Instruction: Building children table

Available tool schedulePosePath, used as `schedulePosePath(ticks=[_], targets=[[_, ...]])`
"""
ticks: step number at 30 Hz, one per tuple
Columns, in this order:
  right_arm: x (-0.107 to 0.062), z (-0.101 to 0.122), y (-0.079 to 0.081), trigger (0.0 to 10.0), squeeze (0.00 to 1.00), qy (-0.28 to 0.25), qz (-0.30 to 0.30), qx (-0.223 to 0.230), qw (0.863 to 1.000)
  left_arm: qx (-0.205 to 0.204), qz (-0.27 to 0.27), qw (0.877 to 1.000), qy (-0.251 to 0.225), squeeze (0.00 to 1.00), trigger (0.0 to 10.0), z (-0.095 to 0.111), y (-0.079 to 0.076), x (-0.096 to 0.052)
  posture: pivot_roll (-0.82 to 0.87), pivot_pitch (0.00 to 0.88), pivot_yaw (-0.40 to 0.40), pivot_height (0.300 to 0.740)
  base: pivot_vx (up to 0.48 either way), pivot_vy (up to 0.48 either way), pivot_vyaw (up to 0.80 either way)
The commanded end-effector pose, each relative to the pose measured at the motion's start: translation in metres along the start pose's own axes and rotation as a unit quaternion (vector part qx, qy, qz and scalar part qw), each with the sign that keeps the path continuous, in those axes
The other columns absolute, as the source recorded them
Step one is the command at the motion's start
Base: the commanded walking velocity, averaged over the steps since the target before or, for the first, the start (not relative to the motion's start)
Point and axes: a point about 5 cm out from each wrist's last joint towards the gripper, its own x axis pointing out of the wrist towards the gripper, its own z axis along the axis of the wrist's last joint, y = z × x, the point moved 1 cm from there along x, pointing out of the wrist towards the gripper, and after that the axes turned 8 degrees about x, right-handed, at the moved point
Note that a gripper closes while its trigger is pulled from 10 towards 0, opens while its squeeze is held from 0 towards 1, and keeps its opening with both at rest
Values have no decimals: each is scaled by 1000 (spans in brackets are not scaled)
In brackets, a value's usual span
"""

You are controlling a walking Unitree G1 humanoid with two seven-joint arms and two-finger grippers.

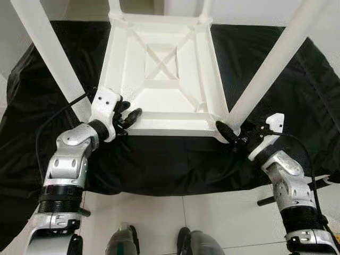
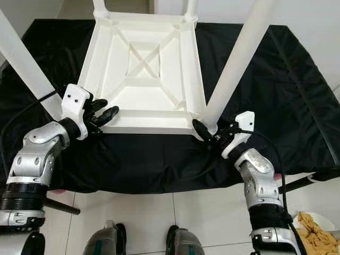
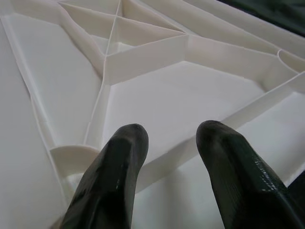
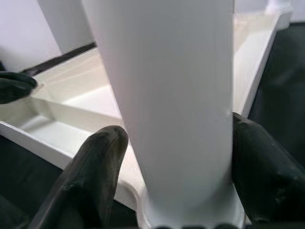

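A white plastic children's table [image 1: 159,79] lies upside down on a black cloth, its legs pointing up. My left gripper [image 1: 129,114] is at the near-left corner, beside the near-left leg [image 1: 50,48]. It is open, and its fingertips [image 3: 124,143] hover over the ribbed underside just inside the front rim. My right gripper [image 1: 229,134] is at the near-right corner, shut on the base of the near-right leg [image 1: 271,64]. In the right wrist view one black finger [image 4: 95,176] sits on each side of that white leg [image 4: 167,95].
The black cloth [image 1: 175,164] covers a low surface whose front edge is close to my feet [image 1: 125,241] on the white tiled floor [image 1: 212,212]. The two far legs [image 1: 114,6] stand at the table's back corners. A dish of yellowish scraps [image 2: 316,226] lies at the lower right.
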Motion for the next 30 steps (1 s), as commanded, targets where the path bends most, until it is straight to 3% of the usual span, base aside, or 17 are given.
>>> schedulePosePath(ticks=[1, 4, 6, 10, 18, 19, 20, 27, 28, 30], targets=[[0, -3, 12, 10000, 0, 2, 20, -2, 1000, -12, 163, 986, 18, 0, 10000, 2, 18, -1, 75, 143, 6, 740, 0, 0, 0], [0, -3, 16, 10000, 0, 5, 25, -6, 1000, -10, 161, 987, 15, 0, 10000, 4, 16, 0, 73, 142, 8, 740, 0, 0, 0], [0, -4, 29, 10000, 0, -9, 31, -1, 999, -5, 160, 987, -5, 0, 10000, 13, 12, 7, 69, 137, 9, 740, 0, 0, 0], [3, 5, 35, 10000, 0, -37, 23, 3, 999, -10, 170, 985, -20, 0, 10000, 22, 17, 11, 63, 135, 17, 740, 0, 0, 0], [7, 17, 30, 10000, 0, -58, 2, 4, 998, -7, 175, 984, -13, 0, 10000, 27, 23, 13, 59, 132, 26, 740, 0, 0, 0], [7, 18, 28, 10000, 141, -58, -2, 8, 998, -6, 179, 984, -13, 0, 10000, 28, 23, 13, 61, 132, 27, 740, 0, 0, 0], [7, 20, 25, 10000, 1000, -64, -13, 9, 998, -5, 183, 983, -13, 0, 10000, 29, 24, 13, 64, 131, 28, 740, 0, 0, 0], [7, 33, 12, 10000, 1000, -87, -50, 3, 995, 0, 190, 982, -9, 0, 10000, 28, 28, 12, 67, 131, 29, 740, 0, 0, 0], [8, 37, 11, 10000, 0, -93, -53, -1, 994, 0, 190, 982, -8, 0, 10000, 28, 28, 11, 67, 132, 30, 740, 0, 0, 0], [10, 48, 11, 10000, 0, -108, -53, -4, 993, 1, 191, 981, -4, 0, 10000, 27, 28, 11, 67, 132, 32, 740, 0, 0, 0]])
